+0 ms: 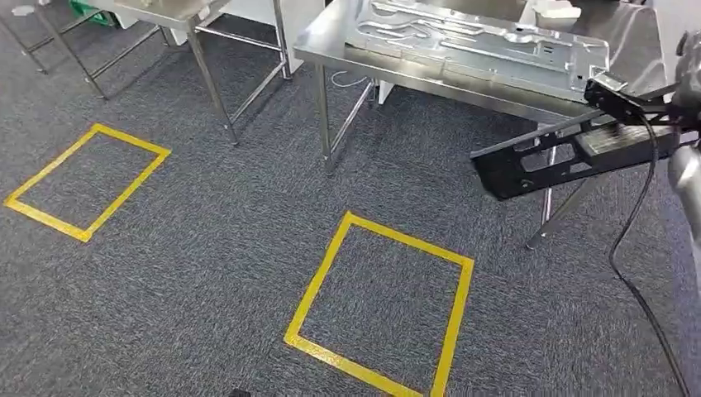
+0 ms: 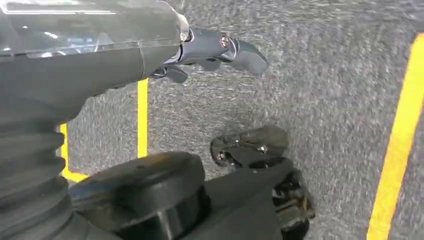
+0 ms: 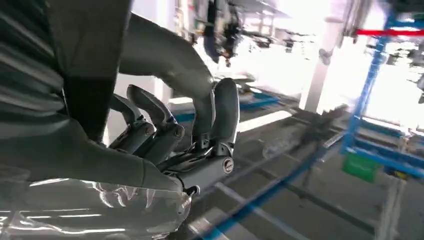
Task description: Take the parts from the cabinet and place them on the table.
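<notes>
Nearest my head camera, yellow tape squares [image 1: 382, 308] mark the grey carpet [image 1: 207, 248], and beyond them a stainless steel table [image 1: 430, 78] carries a large pressed silver metal panel [image 1: 475, 37]. At the right edge I see the flat black perforated metal part [image 1: 550, 157] held out in the air just short of that table, gripped by my right hand [image 3: 175, 135] with fingers curled tight. My left hand [image 2: 210, 52] hangs over the carpet, its fingers loosely curled.

Right hand [image 3: 170, 135] raised at far right, fingers [image 3: 225, 110] curled around a black part [image 1: 562, 157]. Left hand [image 2: 210, 52] hangs low, fingers loosely curled, holding nothing.
</notes>
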Motion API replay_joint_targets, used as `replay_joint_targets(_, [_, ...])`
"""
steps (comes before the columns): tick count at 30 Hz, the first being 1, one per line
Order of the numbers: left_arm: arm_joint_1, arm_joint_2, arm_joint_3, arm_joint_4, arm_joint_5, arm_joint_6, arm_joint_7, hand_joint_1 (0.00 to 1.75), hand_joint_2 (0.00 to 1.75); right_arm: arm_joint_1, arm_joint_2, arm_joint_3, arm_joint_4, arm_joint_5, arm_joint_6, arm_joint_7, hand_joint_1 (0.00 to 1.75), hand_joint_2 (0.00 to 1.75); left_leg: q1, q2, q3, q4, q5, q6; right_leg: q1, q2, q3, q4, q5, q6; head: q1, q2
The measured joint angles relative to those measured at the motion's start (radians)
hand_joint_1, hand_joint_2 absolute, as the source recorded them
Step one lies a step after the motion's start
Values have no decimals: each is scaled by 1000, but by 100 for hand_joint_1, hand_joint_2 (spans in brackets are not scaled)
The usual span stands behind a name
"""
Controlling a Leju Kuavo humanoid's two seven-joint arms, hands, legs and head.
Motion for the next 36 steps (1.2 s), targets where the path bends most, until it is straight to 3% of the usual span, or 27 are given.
replay_joint_targets(2, [-2, 0, -3, 0, -1, -1, 2, 0, 175, 0, -18, 0, 0, -1, 2, -5, 175, 175, 0, 23, 7, -2, -3, -10, 2, 24, -4, 1, 1, -11, 0, 0])
replay_joint_targets(3, [-6, 0, -6, 0, -2, -1, 2, 0, 175, 0, -26, 0, -2, -2, 2, -6, 175, 175, 6, 1, 2, 1, -15, -18, -9, 33, 0, -2, 3, -18, 0, 0])
replay_joint_targets(4, [-8, 0, -9, 0, -3, -1, 1, 0, 175, -4, -27, 0, -5, -2, 2, -7, 175, 175, 10, -53, -6, 30, -38, -20, -10, 43, -1, -2, 3, -21, 0, 0])
replay_joint_targets(5, [-8, 0, -12, 0, -5, -1, 2, 0, 175, -6, -30, 0, -5, -2, 2, -6, 175, 175, 10, -82, -35, 99, -78, -19, -9, 55, -2, -2, 4, -25, 0, 0])
replay_joint_targets(7, [-3, 0, -15, 0, 6, -2, 8, 0, 175, 0, -30, 0, -5, -6, 1, -8, 175, 175, 9, -104, -111, 262, -144, -17, -5, 82, -2, -2, 4, -34, 0, 0])
replay_joint_targets(8, [-2, 0, -15, 0, 8, -4, 13, 0, 175, 8, -30, 0, -5, -10, 0, -8, 175, 175, 9, -110, -138, 310, -150, -16, -1, 90, -1, -2, 4, -35, 0, 0])
replay_joint_targets(9, [-1, 0, -15, 0, 10, -6, 17, 0, 175, 16, -30, 0, -6, -11, 0, -8, 175, 175, 8, -111, -145, 312, -134, -13, 2, 100, 0, -2, 3, -37, 0, 0])
replay_joint_targets(10, [-2, 0, -15, 0, 14, -9, 20, 0, 175, 23, -31, 0, -9, -12, -1, -8, 175, 175, 7, -112, -132, 268, -95, -6, 4, 113, 1, -1, 3, -37, 0, 0])
replay_joint_targets(12, [-4, 0, -15, 0, 27, -10, 24, 0, 175, 26, -33, 0, -13, -12, -1, -8, 175, 175, 3, -119, -65, 97, 5, 12, 7, 130, 3, 0, 3, -37, 0, 0])
replay_joint_targets(13, [-4, 4, -14, 0, 27, -11, 26, 0, 175, 27, -35, 0, -15, -13, -1, -8, 175, 175, 0, -137, -45, 39, 17, 24, 7, 135, 2, 0, 4, -36, 0, 0])
replay_joint_targets(15, [-7, 4, -13, 0, 27, -14, 28, 0, 175, 29, -42, 0, -17, -14, 0, -8, 175, 175, -2, -136, -35, 21, 15, 23, 7, 145, -4, 0, 8, -23, 0, 0])
replay_joint_targets(17, [-9, 4, -13, 0, 27, -21, 28, 0, 175, 35, -50, 0, -19, -32, 16, -19, 175, 175, -5, -133, -35, 15, 20, 31, 2, 151, -3, -7, 14, -10, 0, 0])
replay_joint_targets(18, [-11, 2, -13, 0, 28, -24, 28, 0, 175, 38, -50, -1, -25, -42, 31, -28, 175, 175, 6, -127, -26, -5, 35, 35, 6, 145, -3, -8, 14, -5, 0, 0])
replay_joint_targets(19, [-13, 6, -12, 0, 28, -26, 28, 0, 175, 31, -52, -2, -26, -55, 51, -34, 175, 175, -6, -134, -27, -12, 30, 16, 7, 126, 8, -26, 28, -13, 2, 0])
replay_joint_targets(21, [-12, 7, -12, 0, 29, -29, 29, 0, 175, 8, -53, -5, -29, -80, 102, -44, 175, 175, -5, -139, -34, -12, 40, 24, 6, 128, 5, -31, 27, -23, 2, 0])
replay_joint_targets(24, [-8, 8, -12, 0, 39, -28, 26, 0, 175, -16, -48, -10, -50, -121, 142, -67, 175, 175, -7, -142, -41, -8, 43, 29, 3, 125, 2, -32, 30, -11, 3, 0])
replay_joint_targets(31, [-7, 8, -12, 0, 44, -19, 27, 0, 175, -91, -43, -18, -173, -267, 139, -151, 175, 175, -11, -146, -45, -6, 45, 33, 1, 122, -1, -33, 32, -7, 3, 0])
replay_joint_targets(36, [-8, 8, -12, 0, 48, -14, 31, 0, 175, -86, -45, -12, -271, -309, 107, -158, 175, 175, -10, -145, -45, -7, 45, 33, 1, 122, -3, -33, 32, -7, 3, 0])
